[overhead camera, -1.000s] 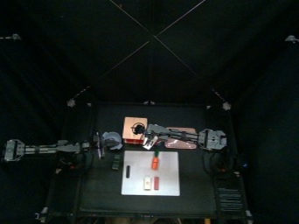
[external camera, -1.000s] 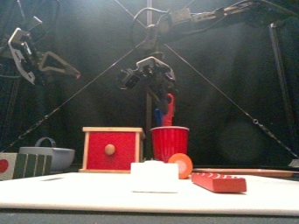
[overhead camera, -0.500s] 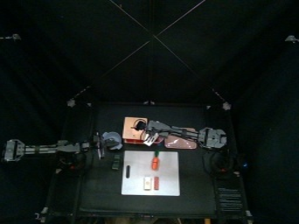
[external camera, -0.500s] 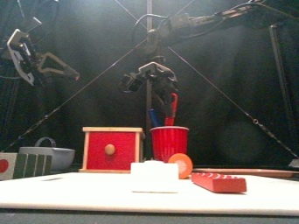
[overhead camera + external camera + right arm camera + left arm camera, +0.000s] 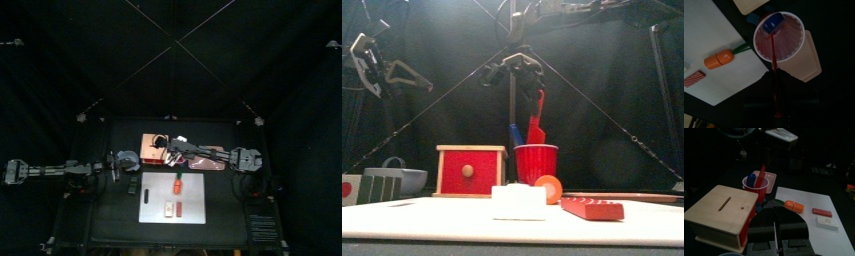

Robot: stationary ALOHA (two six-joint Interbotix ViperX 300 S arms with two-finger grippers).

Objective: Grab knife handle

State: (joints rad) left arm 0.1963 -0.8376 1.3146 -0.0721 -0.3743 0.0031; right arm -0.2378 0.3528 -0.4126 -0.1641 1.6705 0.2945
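Jaws of the left gripper are sitting pressed together, raised near the table's left edge, well apart from the work. Further right, beside the wooden box, the red cup is standing toward the back of the table, and the red knife is hanging upright over it, long axis vertical, lower end still inside the cup. The right gripper is clamping its handle from directly above, so a straight lift looks to be what the grip calls for.

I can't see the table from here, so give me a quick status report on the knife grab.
Right gripper shut on red knife handle above the red cup. Left gripper shut, parked aside. Blue utensil shares the cup; nothing blocking.
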